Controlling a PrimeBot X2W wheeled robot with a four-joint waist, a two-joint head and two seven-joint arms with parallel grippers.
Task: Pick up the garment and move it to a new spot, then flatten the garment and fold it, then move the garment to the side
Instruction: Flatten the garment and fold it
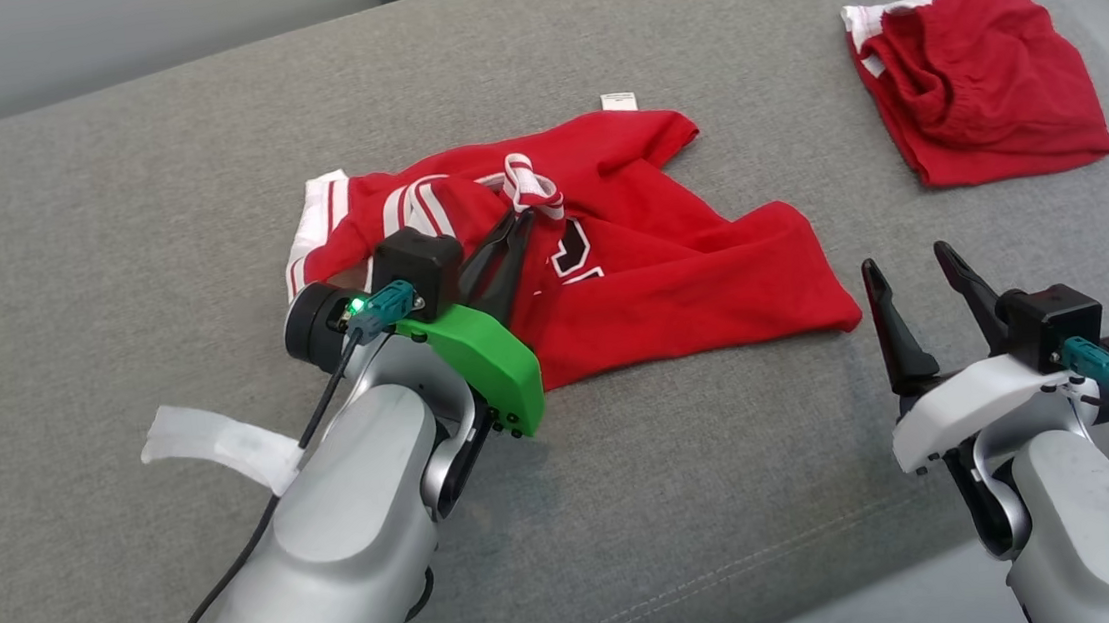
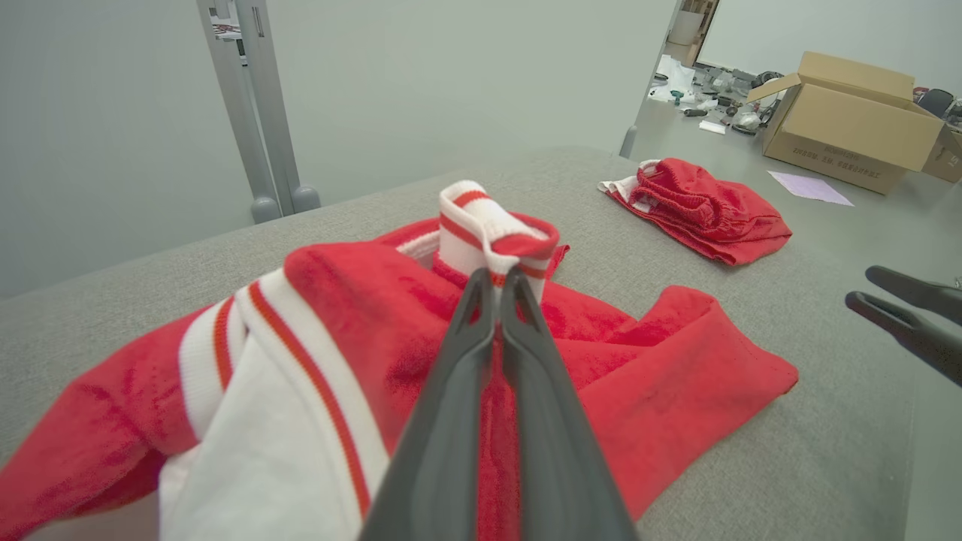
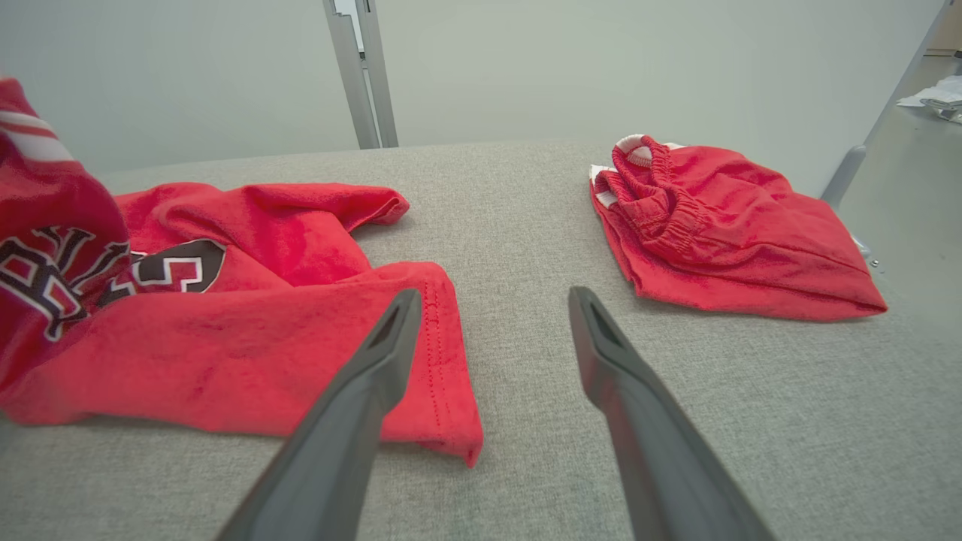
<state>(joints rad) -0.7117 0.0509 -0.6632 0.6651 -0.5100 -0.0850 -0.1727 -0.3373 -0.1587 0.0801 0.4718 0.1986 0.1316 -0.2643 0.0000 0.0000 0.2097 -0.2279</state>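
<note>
Our left claw [image 1: 518, 219] is pinched together on the ribbed band [image 2: 481, 225] of the garment [image 1: 652, 283], white with red stripes, and holds it up in a small peak at the fingertips. The rest of the red garment lies crumpled on the grey padded surface [image 1: 107, 240] beneath and ahead of that claw. Its long axis runs crosswise, from a white-striped sleeve [image 1: 321, 221] to the claw's left to a hem corner [image 1: 836, 312] that points toward our right claw [image 1: 910, 265].

The right claw's fingers stand wide apart above the surface, near that corner but not touching it. Ahead of it and to its right lies a bundle of red shorts [image 1: 981, 83], well apart from the garment.

Far off to the left claw's right sits an open cardboard box [image 2: 849, 124]; we cannot tell what it holds. A white strip [image 1: 215, 442] lies behind the left claw, beside our forearm.
</note>
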